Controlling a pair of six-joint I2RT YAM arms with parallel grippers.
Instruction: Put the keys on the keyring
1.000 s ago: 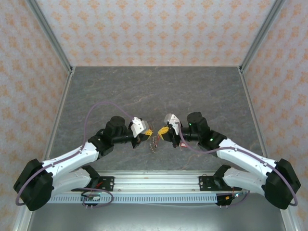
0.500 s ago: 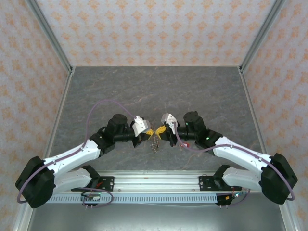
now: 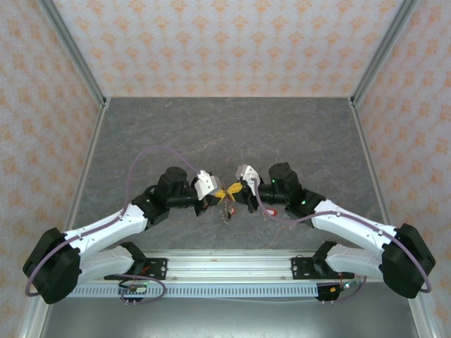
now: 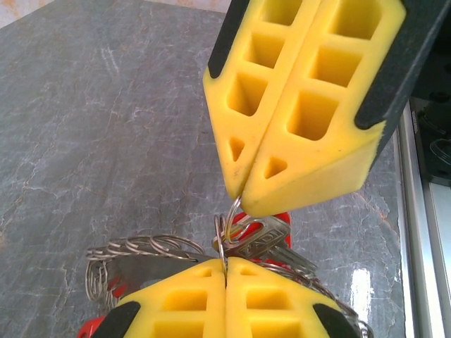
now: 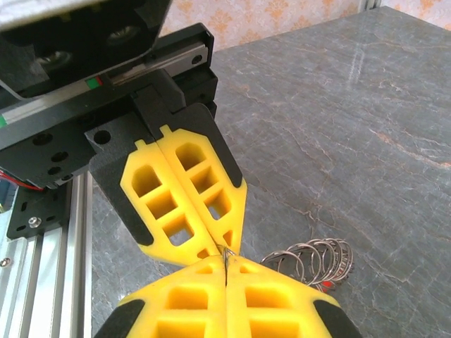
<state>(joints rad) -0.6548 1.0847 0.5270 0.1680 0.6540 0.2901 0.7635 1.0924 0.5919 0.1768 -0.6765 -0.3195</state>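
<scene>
The left gripper (image 4: 225, 271) and right gripper (image 4: 245, 203) are both fully closed and meet tip to tip, each pinching the thin wire of the keyring (image 4: 141, 248), whose coiled loops extend just beside the tips, with the red-tagged keys (image 4: 259, 236) bunched directly beneath them.

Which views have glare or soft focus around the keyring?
Left wrist: white glare on the table right of the keyring; keys sharp, far table soft. Right wrist: even light, faint sheen on the far table, keyring coils crisp, wall soft. Top external: flat light, hardly any shadows, keyring too small to resolve.
</scene>
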